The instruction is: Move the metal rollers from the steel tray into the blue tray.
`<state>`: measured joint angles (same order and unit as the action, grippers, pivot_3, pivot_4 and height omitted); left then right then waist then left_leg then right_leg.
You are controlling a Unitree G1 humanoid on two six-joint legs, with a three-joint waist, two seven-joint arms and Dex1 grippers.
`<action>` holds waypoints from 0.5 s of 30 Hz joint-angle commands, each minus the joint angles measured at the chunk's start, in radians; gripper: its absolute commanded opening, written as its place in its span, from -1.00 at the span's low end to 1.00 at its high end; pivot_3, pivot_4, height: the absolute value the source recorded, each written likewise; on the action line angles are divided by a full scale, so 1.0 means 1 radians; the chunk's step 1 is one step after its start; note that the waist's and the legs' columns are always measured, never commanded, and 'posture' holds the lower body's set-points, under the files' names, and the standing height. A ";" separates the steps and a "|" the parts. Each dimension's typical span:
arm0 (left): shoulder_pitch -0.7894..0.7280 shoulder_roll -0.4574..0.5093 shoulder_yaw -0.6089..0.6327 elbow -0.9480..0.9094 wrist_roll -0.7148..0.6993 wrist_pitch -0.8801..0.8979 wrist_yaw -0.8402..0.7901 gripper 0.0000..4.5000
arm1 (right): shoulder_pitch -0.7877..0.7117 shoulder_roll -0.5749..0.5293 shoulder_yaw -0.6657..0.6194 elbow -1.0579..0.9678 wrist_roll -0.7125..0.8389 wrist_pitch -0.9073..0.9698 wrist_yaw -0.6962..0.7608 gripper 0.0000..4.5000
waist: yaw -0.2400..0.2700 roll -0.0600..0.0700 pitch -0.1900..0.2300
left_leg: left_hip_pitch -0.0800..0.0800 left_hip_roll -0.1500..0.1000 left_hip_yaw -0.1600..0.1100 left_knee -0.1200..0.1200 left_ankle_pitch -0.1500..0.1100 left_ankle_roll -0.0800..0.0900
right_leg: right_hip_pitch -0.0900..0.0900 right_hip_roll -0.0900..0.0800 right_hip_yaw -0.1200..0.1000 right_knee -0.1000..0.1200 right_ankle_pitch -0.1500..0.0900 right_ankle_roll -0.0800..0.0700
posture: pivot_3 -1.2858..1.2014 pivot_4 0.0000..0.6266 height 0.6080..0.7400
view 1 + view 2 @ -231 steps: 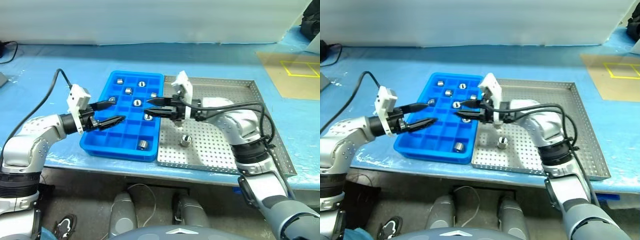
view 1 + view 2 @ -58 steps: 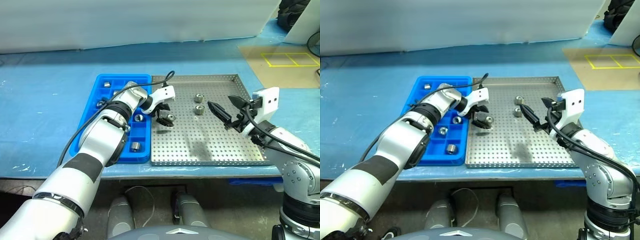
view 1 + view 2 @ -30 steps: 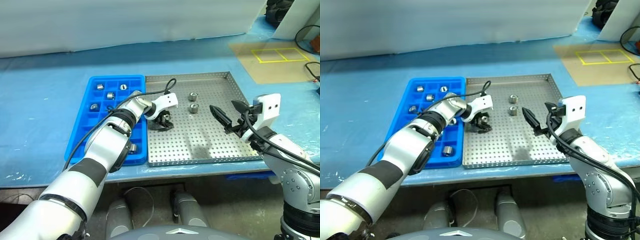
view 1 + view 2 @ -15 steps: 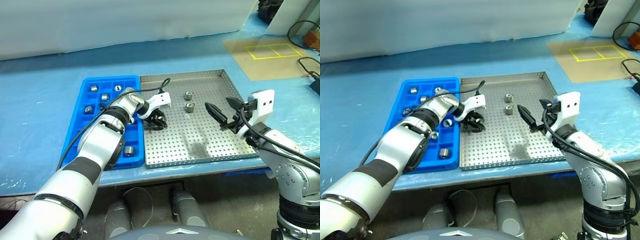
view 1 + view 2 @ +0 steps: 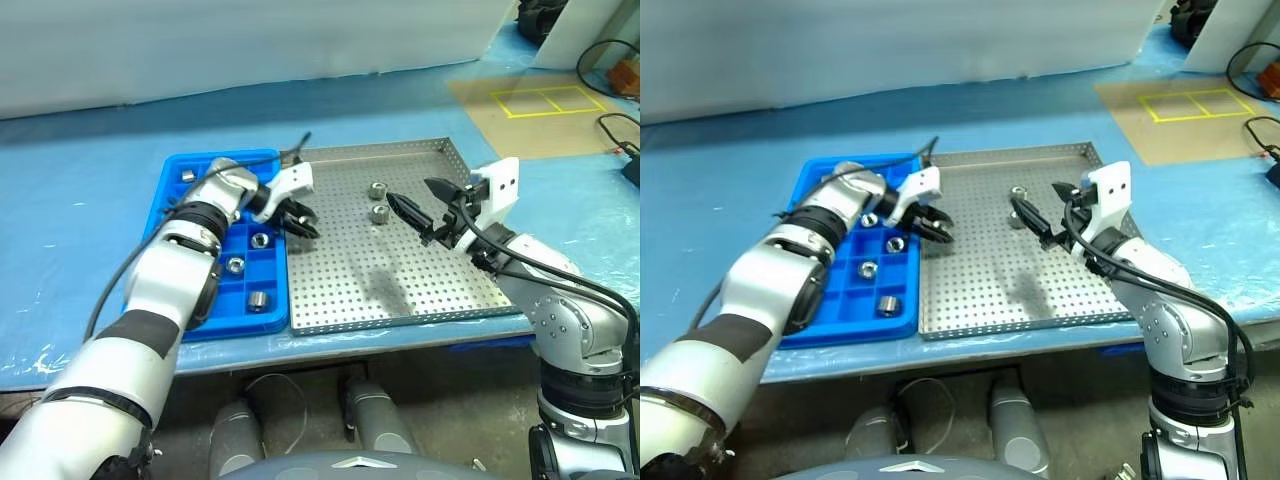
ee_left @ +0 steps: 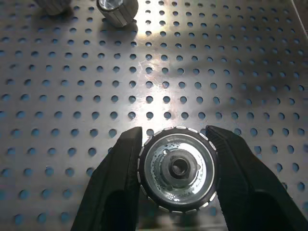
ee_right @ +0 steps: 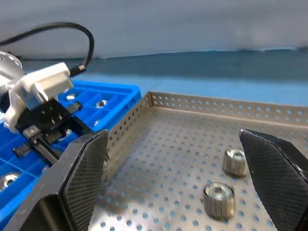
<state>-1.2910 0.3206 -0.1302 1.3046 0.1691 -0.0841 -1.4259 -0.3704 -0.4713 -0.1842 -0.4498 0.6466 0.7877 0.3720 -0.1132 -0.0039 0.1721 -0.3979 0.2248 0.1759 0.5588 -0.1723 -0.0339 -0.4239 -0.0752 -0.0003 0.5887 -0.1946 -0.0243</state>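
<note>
From my head views, my left gripper (image 5: 303, 225) hides its roller (image 6: 178, 167), clamped between the fingers. My right gripper (image 5: 425, 212) hangs spread, two rollers (image 7: 226, 182) just ahead.

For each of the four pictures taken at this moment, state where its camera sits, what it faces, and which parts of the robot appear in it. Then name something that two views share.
Left eye view: on the head, looking down at the steel tray and blue tray; both arms show.
Right eye view: beside it, same scene, both arms.
Left wrist view: on the left wrist, looking at the left gripper clamped on a roller above the perforated floor.
Right wrist view: on the right wrist, facing across the steel tray between the open right gripper fingers; the left gripper shows too.
Shared: both wrist views show the two loose rollers.
</note>
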 commanded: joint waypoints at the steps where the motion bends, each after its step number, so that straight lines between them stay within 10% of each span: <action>1: -0.053 0.063 0.080 -0.094 -0.100 -0.024 -0.084 -0.23 | -0.116 0.022 0.054 0.028 0.013 -0.030 0.052 1.00 | 0.019 0.000 0.000 | 0.000 0.000 0.000 0.000 0.000 0.000 | 0.000 0.000 0.000 0.000 0.000 0.000 | -0.28 -0.52 1.00; 15: 0.472 0.385 0.247 -0.812 -0.339 0.415 -0.012 -0.23 | -0.416 0.157 0.269 0.384 -0.070 -0.150 0.338 1.00 | 0.159 0.002 0.003 | 0.004 0.003 0.002 -0.015 0.007 -0.012 | -0.002 0.000 -0.006 0.003 -0.002 -0.003 | 0.01 -0.52 1.00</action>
<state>-0.8376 0.6748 0.0654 0.5956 -0.1193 0.2767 -1.4756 -0.7506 -0.3217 0.0789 -0.0632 0.5727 0.6654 0.6735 0.0456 -0.0024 0.1752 -0.3947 0.2285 0.1779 0.5442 -0.1652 -0.0456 -0.4263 -0.0748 -0.0067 0.5917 -0.1964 -0.0275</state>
